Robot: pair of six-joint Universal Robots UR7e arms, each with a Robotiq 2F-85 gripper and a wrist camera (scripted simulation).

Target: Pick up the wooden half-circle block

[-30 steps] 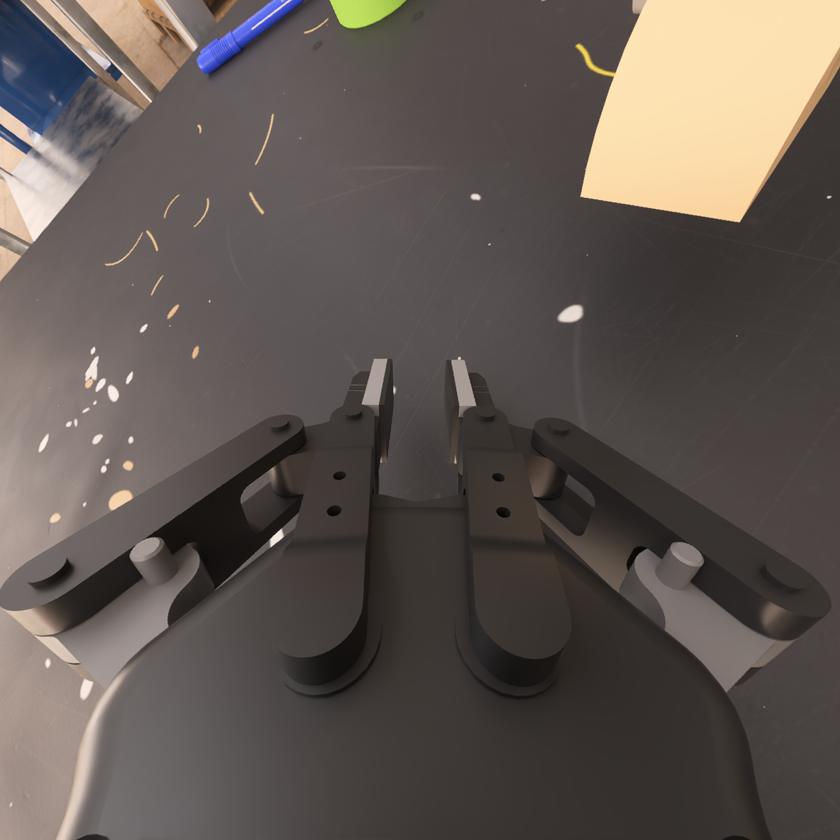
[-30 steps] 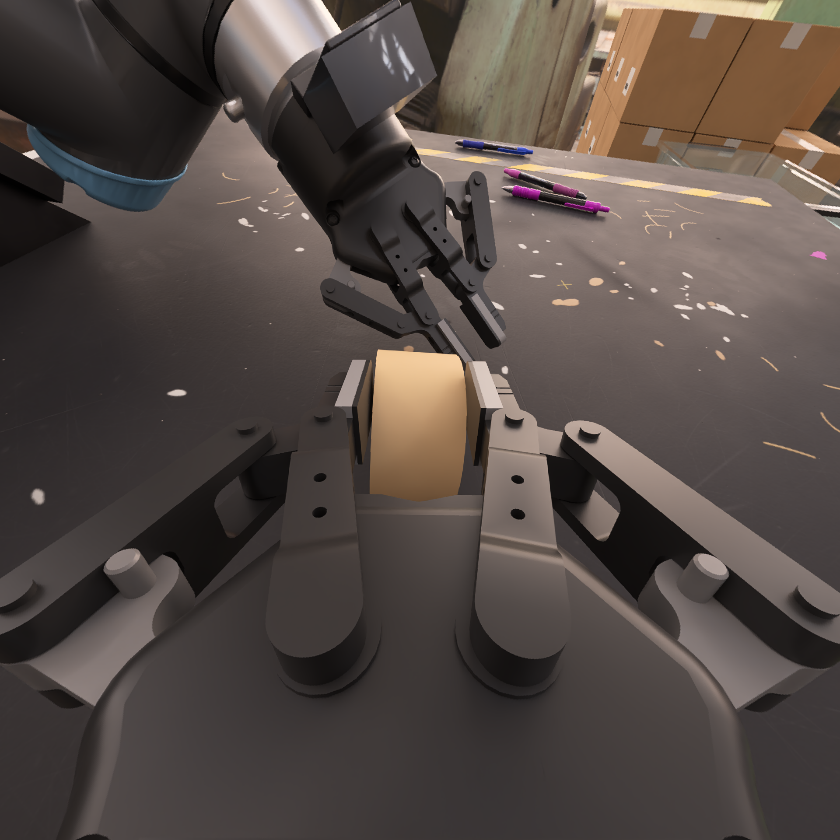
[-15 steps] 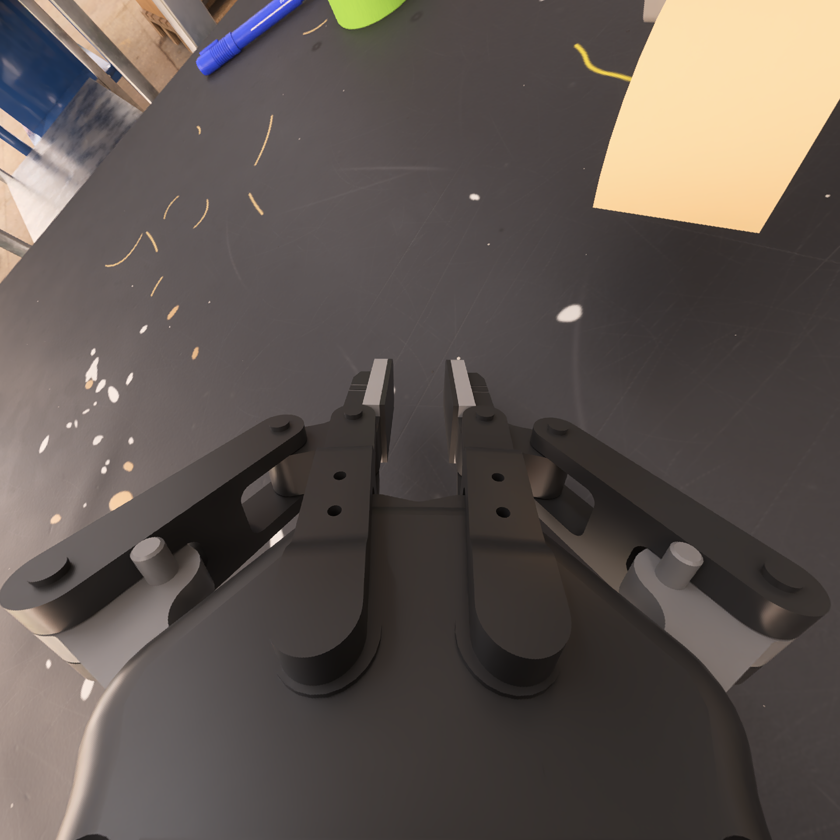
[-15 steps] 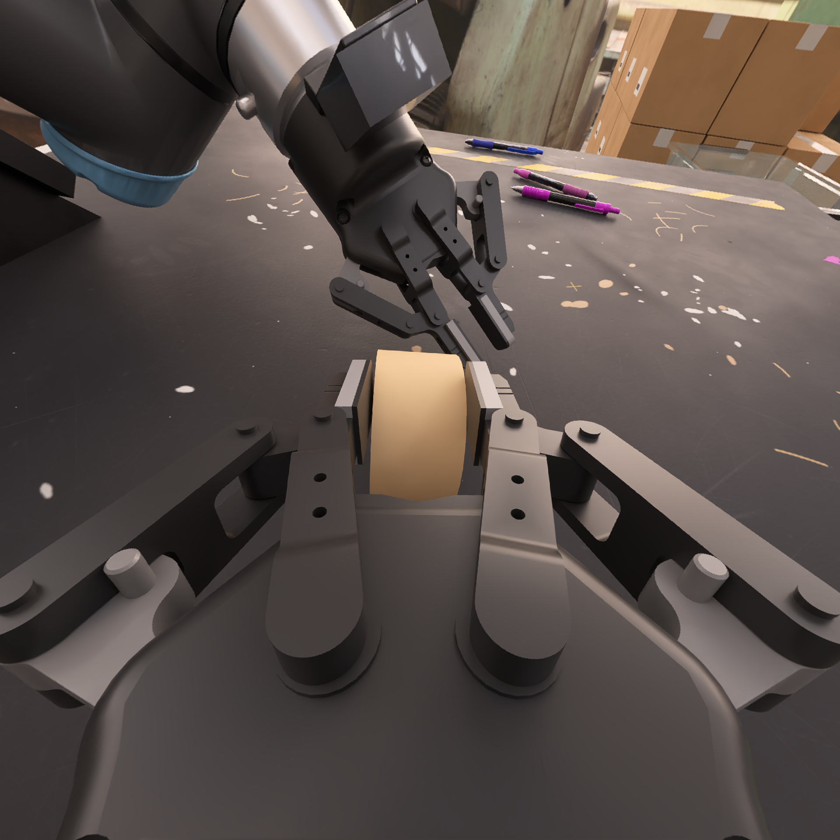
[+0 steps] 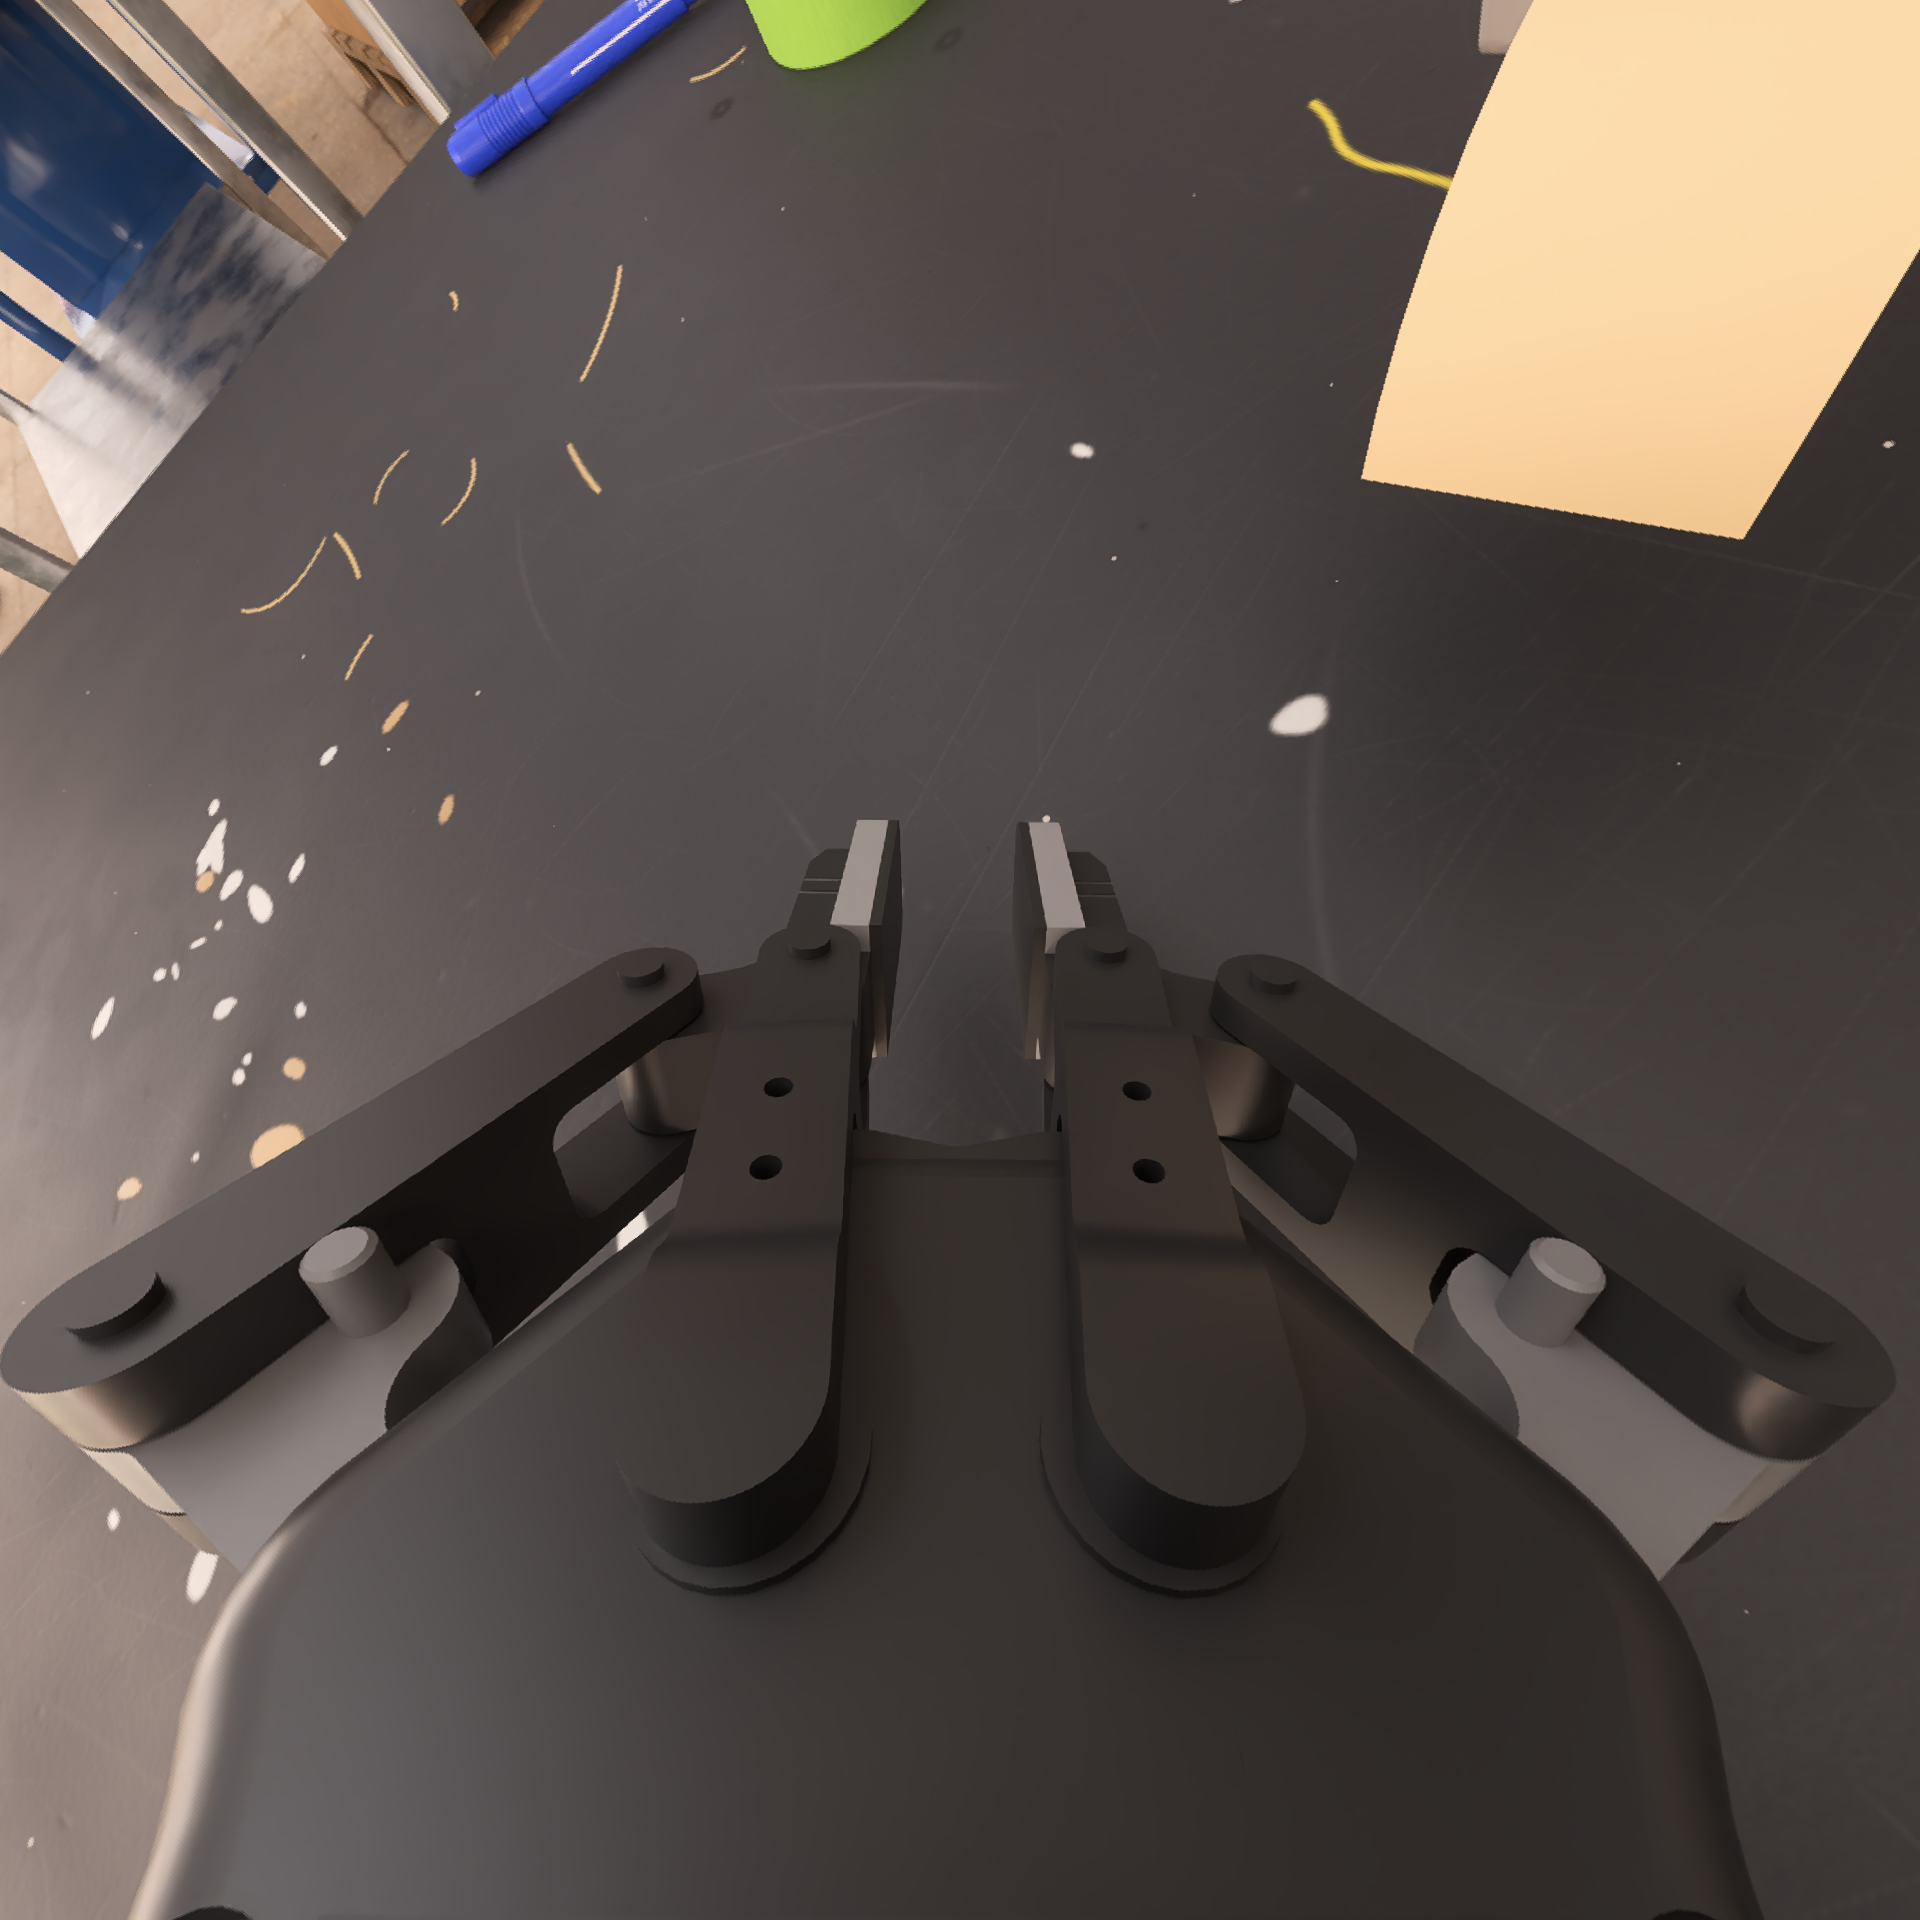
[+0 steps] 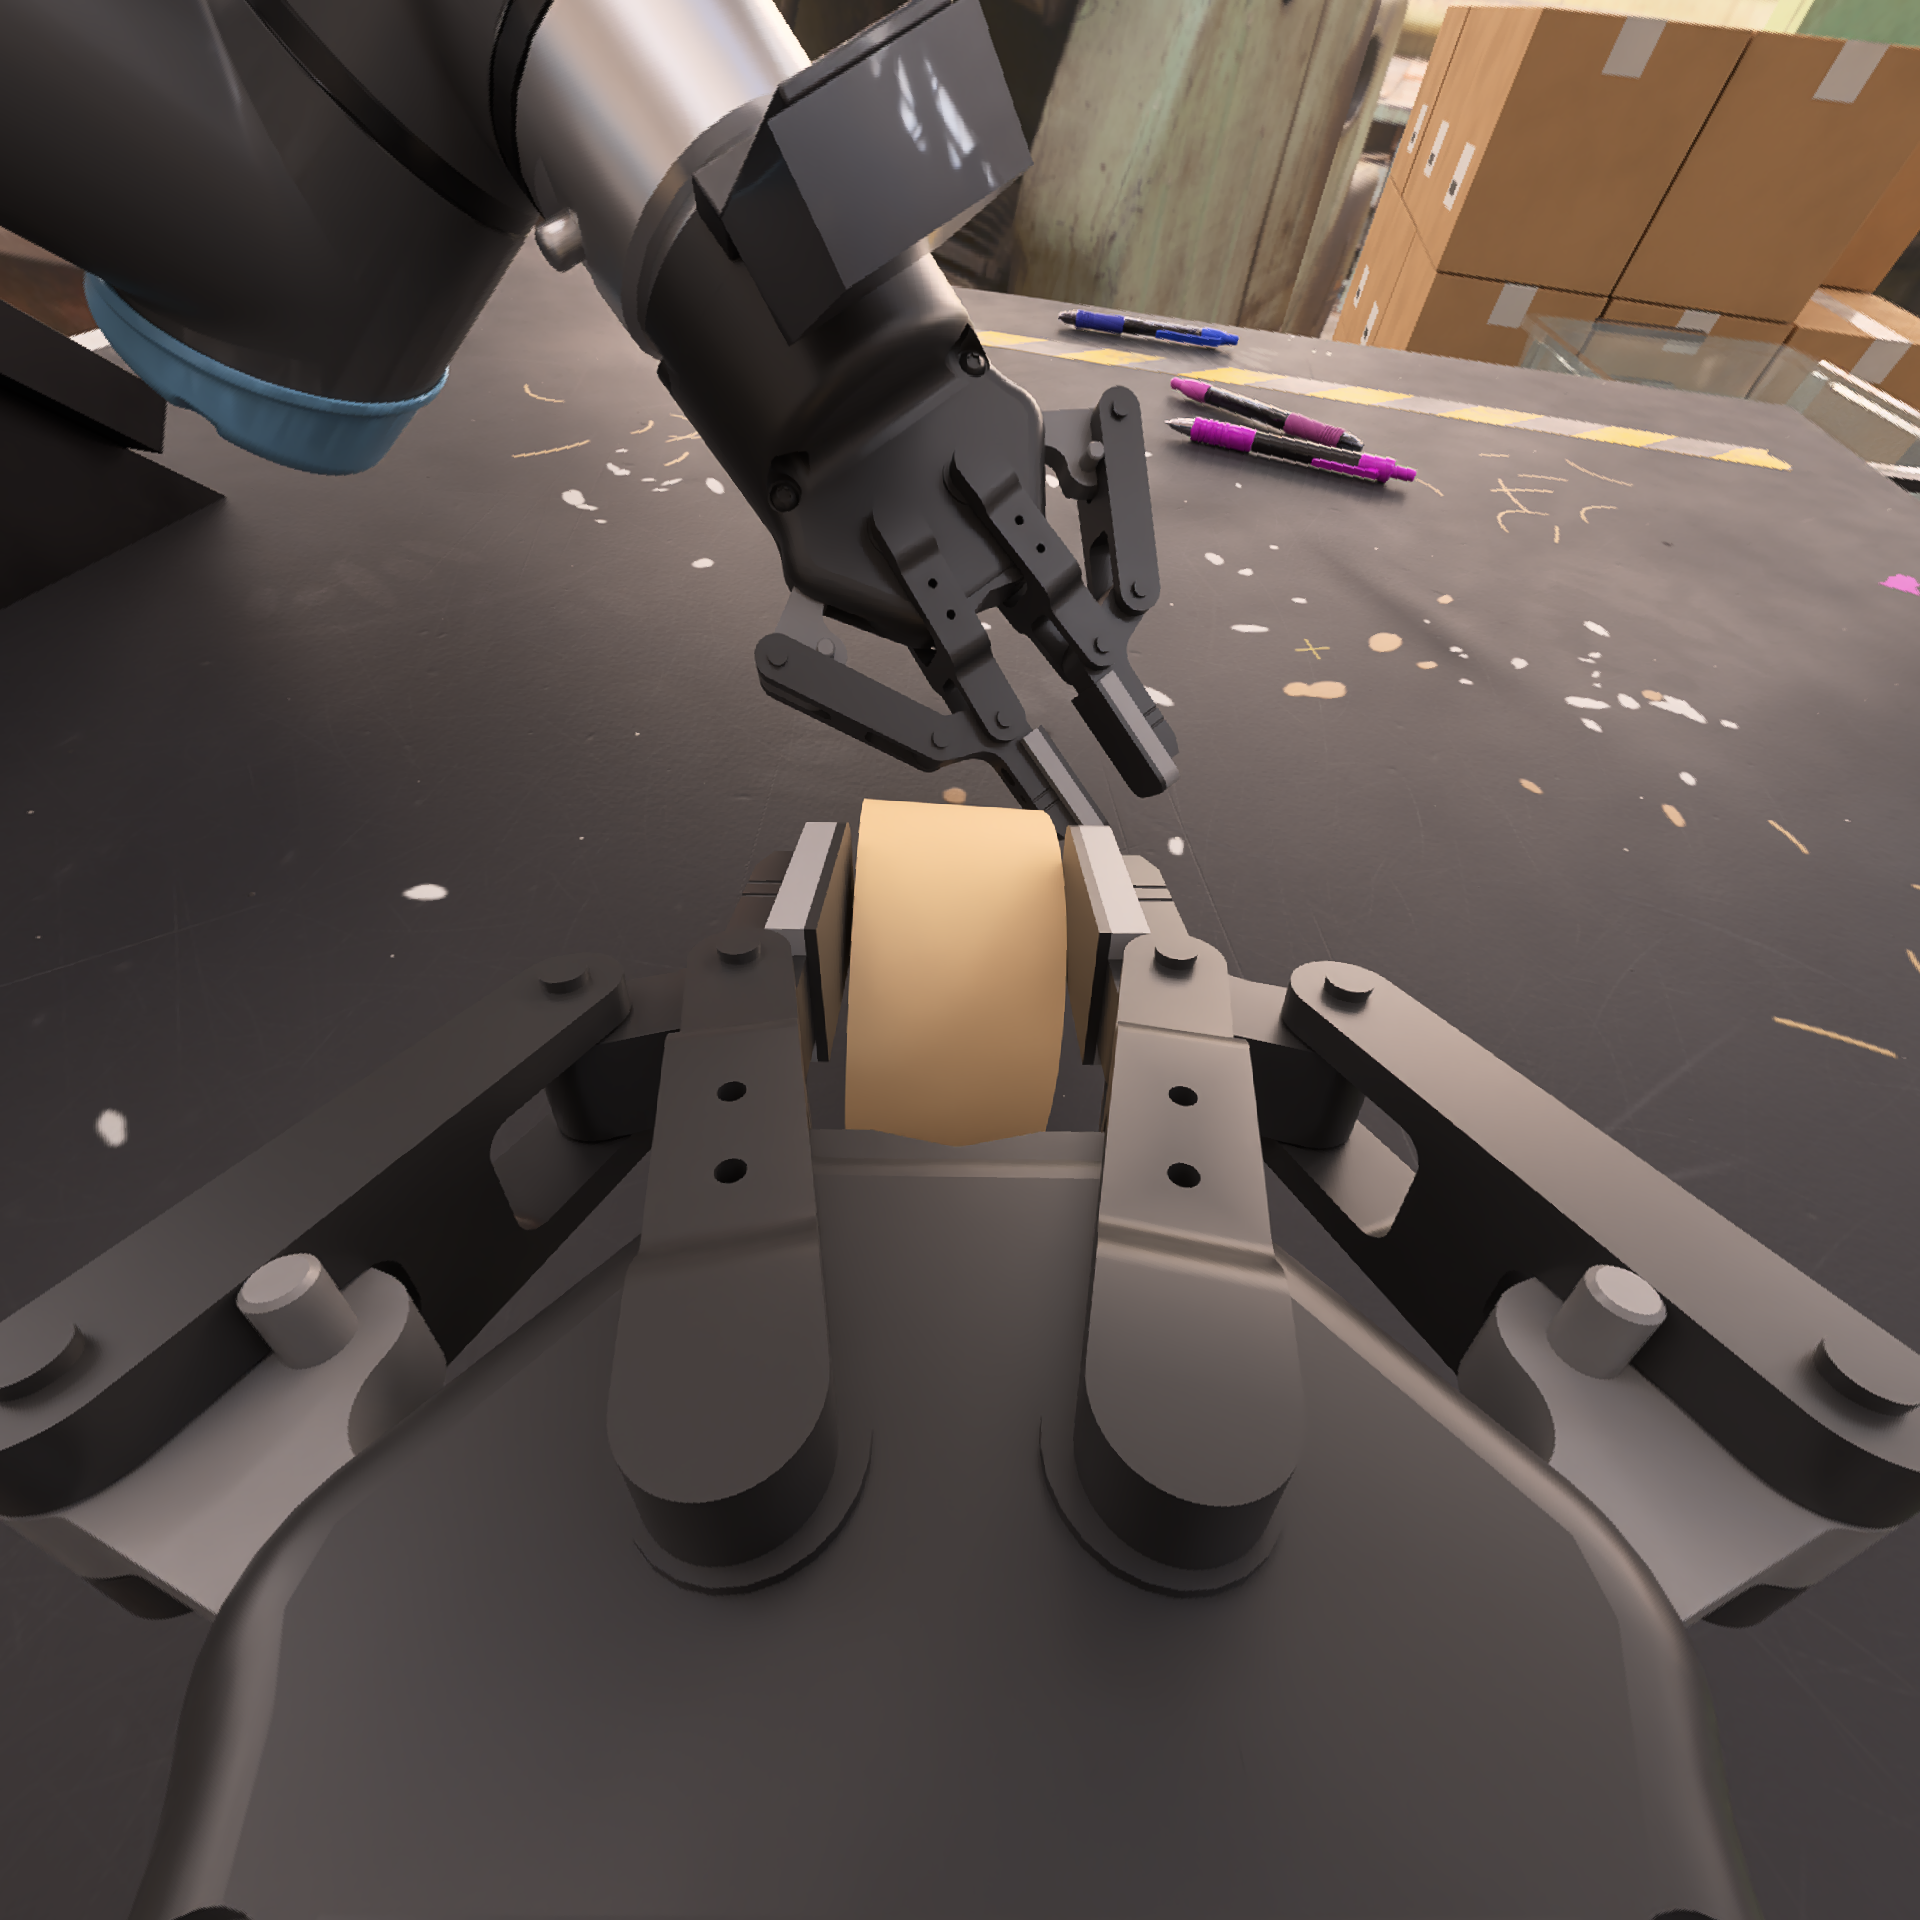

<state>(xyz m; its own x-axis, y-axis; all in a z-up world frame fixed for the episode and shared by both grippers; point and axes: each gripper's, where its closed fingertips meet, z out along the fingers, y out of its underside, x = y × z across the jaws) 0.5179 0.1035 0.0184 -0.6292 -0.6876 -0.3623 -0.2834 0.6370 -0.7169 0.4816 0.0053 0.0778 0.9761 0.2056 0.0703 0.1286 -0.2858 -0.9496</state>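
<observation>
Pale tan wooden half-circle block [image 6: 956,966], curved face toward me, clamped in my right gripper [image 6: 956,883]; left gripper [image 5: 956,873] empty, fingers slightly parted.

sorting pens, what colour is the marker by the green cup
Blue marker, clearest in the left wrist view.

Right claw [image 6: 956,894]: two fingers drawn in, both pads pressed flat on a load held between them; linkages spread at 4 and 8 o'clock.

Left claw [image 5: 956,883]: fingers parted by a narrow gap, nothing between the pads. In the right wrist view it [image 6: 1101,764] descends from 11 o'clock, tips angled downward.
</observation>
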